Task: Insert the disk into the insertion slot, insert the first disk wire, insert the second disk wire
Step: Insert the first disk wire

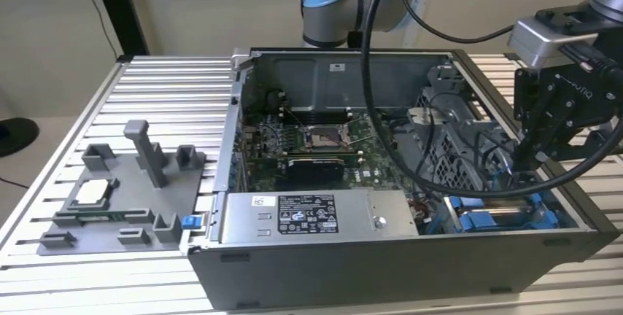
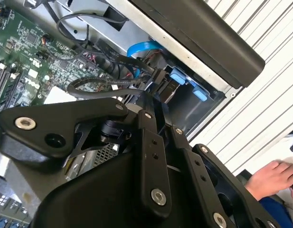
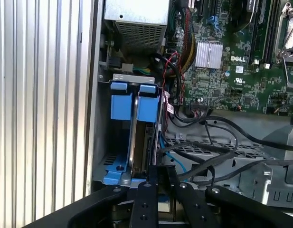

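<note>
Outside the computer case (image 1: 389,275), on the exterior view's left, a grey fixture (image 1: 117,198) stands apart. In the case's corner at the exterior view's right, the disk (image 3: 132,133) stands on edge in the insertion slot (image 3: 113,175). Its silver flank is bare and its blue carrier looks fully seated. Your gripper (image 2: 156,95) reaches into the case just beside it, pinching what looks like a black wire plug (image 2: 166,87), probably to line it up with the disk.

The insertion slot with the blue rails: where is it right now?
The insertion slot sits in the near corner of the open computer case on the exterior view's right, beside the grey labelled box, with the gripper just above it.
</note>
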Robot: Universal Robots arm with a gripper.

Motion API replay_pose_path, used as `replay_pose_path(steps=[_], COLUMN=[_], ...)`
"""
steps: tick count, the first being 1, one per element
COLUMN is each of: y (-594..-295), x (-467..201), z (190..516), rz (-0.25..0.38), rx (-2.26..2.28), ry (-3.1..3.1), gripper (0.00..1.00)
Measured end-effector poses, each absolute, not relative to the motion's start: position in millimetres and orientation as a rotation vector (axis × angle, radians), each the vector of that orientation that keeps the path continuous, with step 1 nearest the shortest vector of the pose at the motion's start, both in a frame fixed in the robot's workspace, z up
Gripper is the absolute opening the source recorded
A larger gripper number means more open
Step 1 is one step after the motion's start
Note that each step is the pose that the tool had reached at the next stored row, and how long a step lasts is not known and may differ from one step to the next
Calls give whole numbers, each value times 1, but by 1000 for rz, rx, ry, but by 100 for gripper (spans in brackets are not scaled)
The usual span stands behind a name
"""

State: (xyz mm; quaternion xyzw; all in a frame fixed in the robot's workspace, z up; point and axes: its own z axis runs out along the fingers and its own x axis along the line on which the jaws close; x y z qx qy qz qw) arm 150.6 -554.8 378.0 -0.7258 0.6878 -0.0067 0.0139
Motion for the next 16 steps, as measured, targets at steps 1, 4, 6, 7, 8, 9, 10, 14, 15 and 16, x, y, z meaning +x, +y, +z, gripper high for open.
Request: replay_pose_path(steps=[1, 4, 6, 7, 8, 9, 10, 14, 15, 16], y=[-555, -556, -556, -556, -556, -556, -556, -556, -556, -556], x=[151, 151, 151, 151, 151, 151, 151, 151, 151, 151], z=[377, 376, 373, 372, 371, 370, 369, 369, 369, 369], rz=[-20, -20, -19, -18, -18, -16, -15, -13, -13, -13], rx=[-2253, -2235, -2218, -2209, -2200, -2192, -2187, -2184, -2184, -2184], ry=[2149, 2170, 2188, 2198, 2208, 2217, 2224, 2228, 2228, 2228], gripper=[0, 0, 0, 0, 0, 0, 0, 0, 0, 0])
